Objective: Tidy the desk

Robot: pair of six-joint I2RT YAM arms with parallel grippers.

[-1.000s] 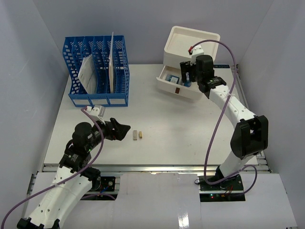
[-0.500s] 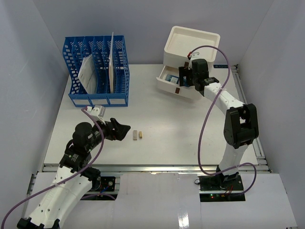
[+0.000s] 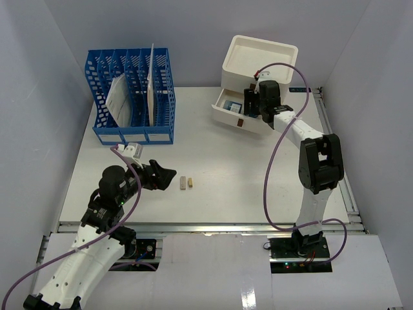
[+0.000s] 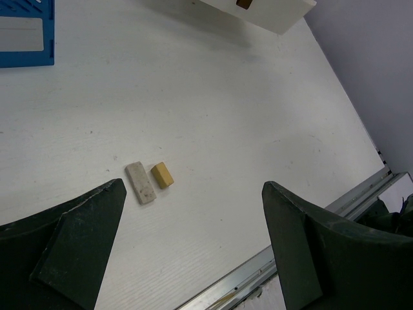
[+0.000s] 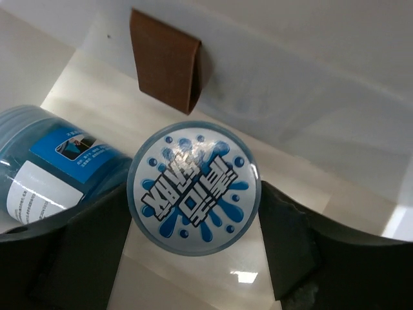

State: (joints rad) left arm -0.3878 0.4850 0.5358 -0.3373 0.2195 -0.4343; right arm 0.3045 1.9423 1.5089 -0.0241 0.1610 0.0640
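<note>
Round blue-lidded jar (image 5: 193, 187) is straddled in white drawer (image 3: 227, 116) by right gripper (image 3: 252, 103), hold unclear; two small blocks (image 4: 141, 183) are left beside splayed left gripper (image 4: 193, 194).

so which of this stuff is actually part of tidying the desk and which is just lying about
In the job: desk, grey block, tan block, open drawer, blue-lidded tub at the right end effector.

Just there: blue file rack with papers, blue jar lying in the drawer.
</note>
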